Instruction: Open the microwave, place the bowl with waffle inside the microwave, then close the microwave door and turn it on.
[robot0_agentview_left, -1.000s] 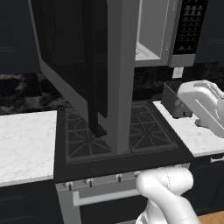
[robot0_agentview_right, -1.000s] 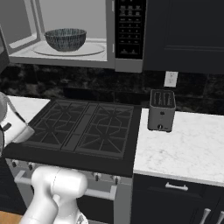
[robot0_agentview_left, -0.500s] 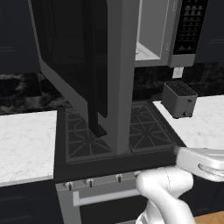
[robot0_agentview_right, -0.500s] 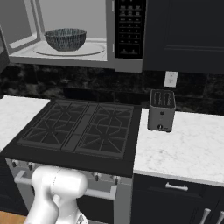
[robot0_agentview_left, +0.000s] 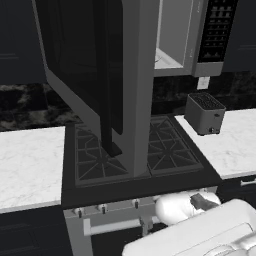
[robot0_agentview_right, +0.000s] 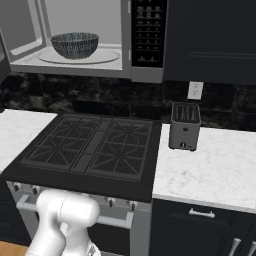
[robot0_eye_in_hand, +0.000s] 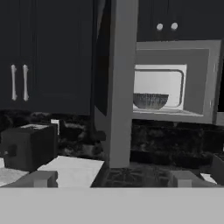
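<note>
The door (robot0_agentview_left: 95, 85) stood swung wide over the stove (robot0_agentview_right: 95, 147); to its right, the bowl (robot0_agentview_right: 75, 45) sat inside the microwave (robot0_agentview_right: 100, 40). The gripper (robot0_eye_in_hand: 111, 179) was released, holding nothing. Closing well probably meant pushing the door's outer face near its free edge, steadily.

The microwave door (robot0_agentview_left: 95, 75) stands swung wide open, projecting over the stove (robot0_agentview_right: 92, 147) and blocking passage across its front. The microwave (robot0_agentview_right: 90, 40) cavity is open, with the bowl (robot0_agentview_right: 75, 45) on its floor. The toaster (robot0_agentview_right: 184, 126) occupies the right table (robot0_agentview_right: 210, 170).
</note>
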